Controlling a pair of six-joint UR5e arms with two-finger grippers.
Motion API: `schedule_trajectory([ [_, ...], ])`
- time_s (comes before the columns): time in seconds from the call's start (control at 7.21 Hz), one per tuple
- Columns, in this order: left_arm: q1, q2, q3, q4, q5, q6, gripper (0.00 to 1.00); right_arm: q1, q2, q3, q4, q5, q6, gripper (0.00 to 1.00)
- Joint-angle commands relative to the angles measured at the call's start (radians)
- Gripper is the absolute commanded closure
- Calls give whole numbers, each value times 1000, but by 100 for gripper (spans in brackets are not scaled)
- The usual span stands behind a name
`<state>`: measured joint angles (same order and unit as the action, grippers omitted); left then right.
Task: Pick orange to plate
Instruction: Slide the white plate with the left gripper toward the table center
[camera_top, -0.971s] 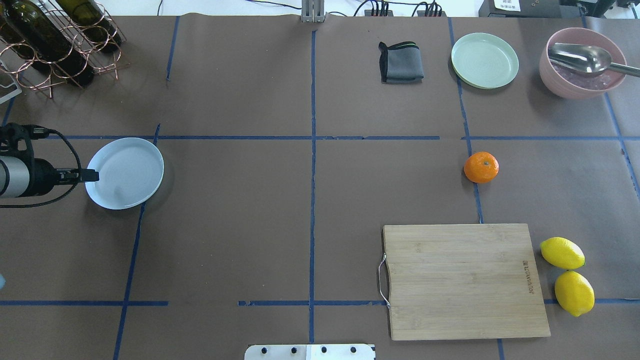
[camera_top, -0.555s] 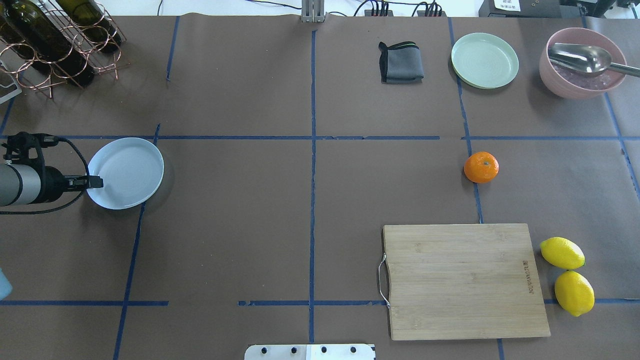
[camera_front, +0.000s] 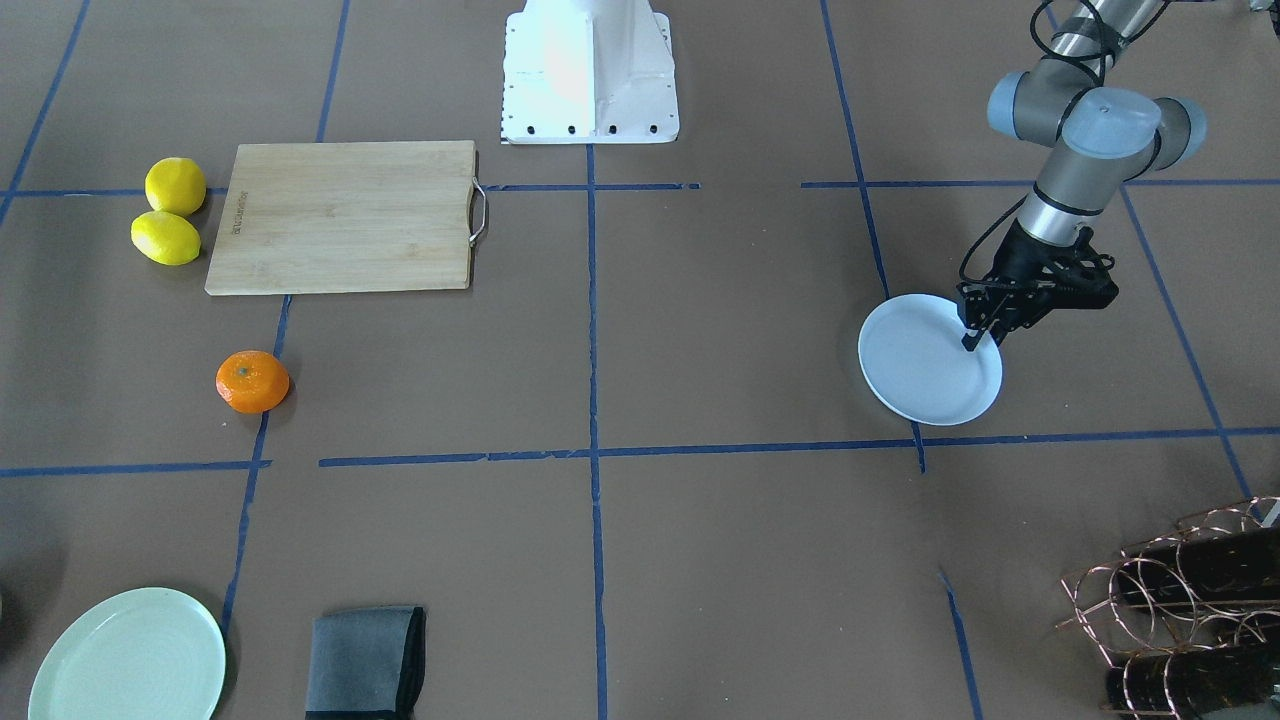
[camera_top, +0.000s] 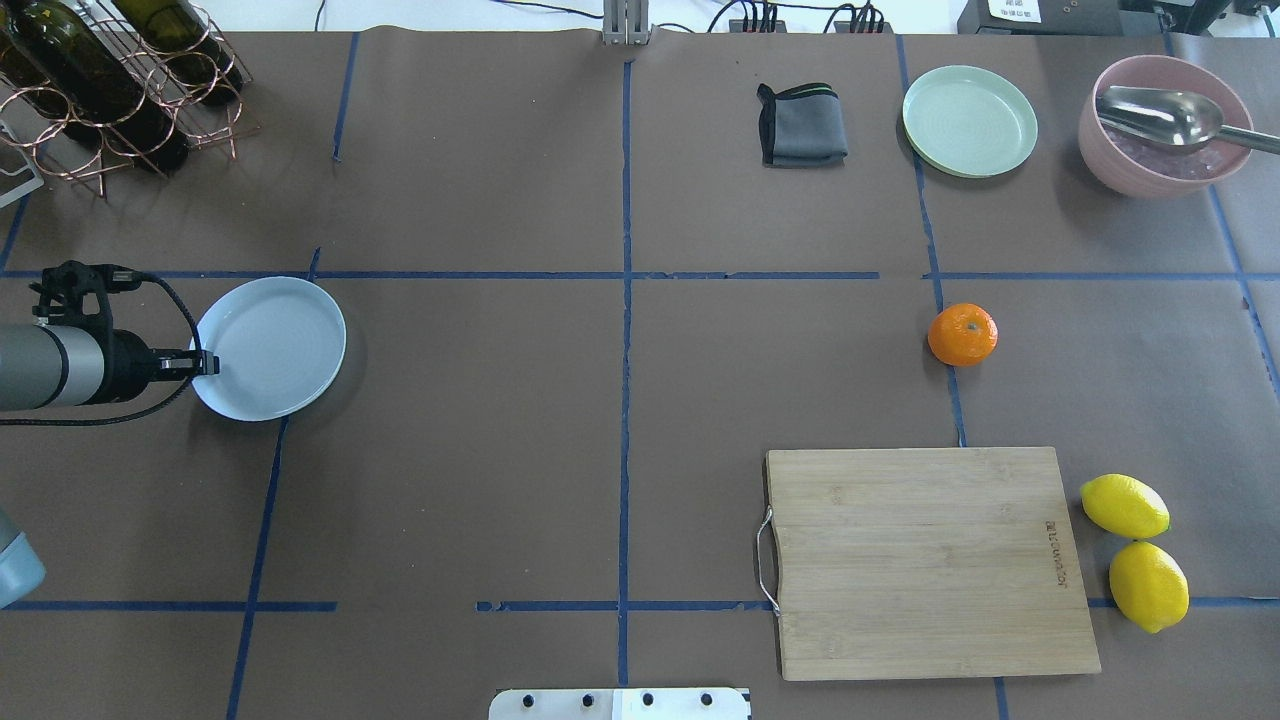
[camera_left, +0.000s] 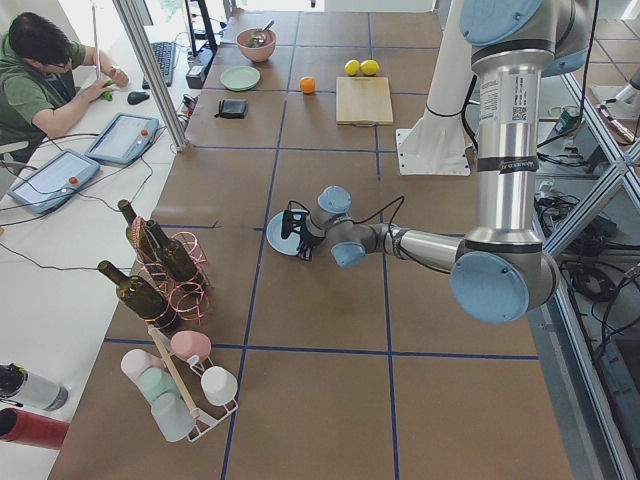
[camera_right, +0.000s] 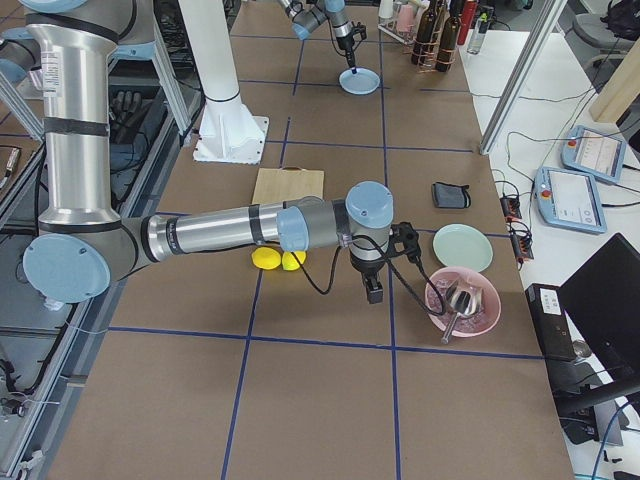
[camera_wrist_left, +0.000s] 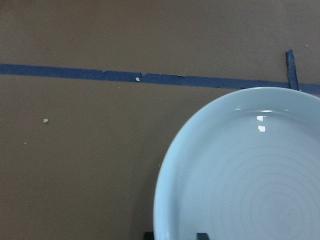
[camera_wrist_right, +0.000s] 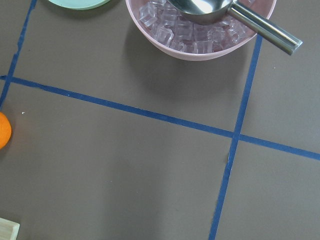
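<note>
The orange (camera_top: 962, 334) sits alone on the brown table, right of centre, on a blue tape line; it also shows at the left edge of the right wrist view (camera_wrist_right: 2, 131). The pale bluish-white plate (camera_top: 275, 345) lies empty at the far left. My left gripper (camera_top: 205, 365) reaches in low from the left edge and is shut on the plate's near rim, one fingertip (camera_wrist_left: 201, 235) inside the rim and one outside. My right gripper (camera_right: 373, 290) hangs above the table near the pink bowl, seen only from the side, so I cannot tell its state.
A wooden cutting board (camera_top: 930, 560) lies at the front right with two lemons (camera_top: 1124, 505) beside it. A pale green plate (camera_top: 969, 120), a grey cloth (camera_top: 802, 125) and a pink bowl (camera_top: 1110, 160) of ice with a scoop stand at the back right. A wine rack (camera_top: 110, 90) fills the back left corner.
My left gripper has slid to the right along the table, and the plate has shifted right with it. The orange has not moved.
</note>
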<state>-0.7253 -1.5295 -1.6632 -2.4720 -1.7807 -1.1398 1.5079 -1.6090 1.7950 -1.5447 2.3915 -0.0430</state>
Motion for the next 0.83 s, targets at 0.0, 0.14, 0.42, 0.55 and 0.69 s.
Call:
schedule_trajectory([
  [0.0, 0, -12, -44, 5, 1, -3, 100, 0, 0, 0, 0, 0, 0, 0],
  [0.14, 0, -49, -34, 11, 3, -14, 100, 0, 0, 0, 0, 0, 0, 0],
  [0.42, 1, -148, -39, 86, 1, -21, 100, 0, 0, 0, 0, 0, 0, 0],
  [0.55, 3, -263, -29, 191, 1, -93, 100, 0, -2, 0, 0, 0, 0, 0],
  [0.69, 45, -394, -24, 328, 1, -169, 100, 0, -2, -2, -2, 0, 0, 0],
])
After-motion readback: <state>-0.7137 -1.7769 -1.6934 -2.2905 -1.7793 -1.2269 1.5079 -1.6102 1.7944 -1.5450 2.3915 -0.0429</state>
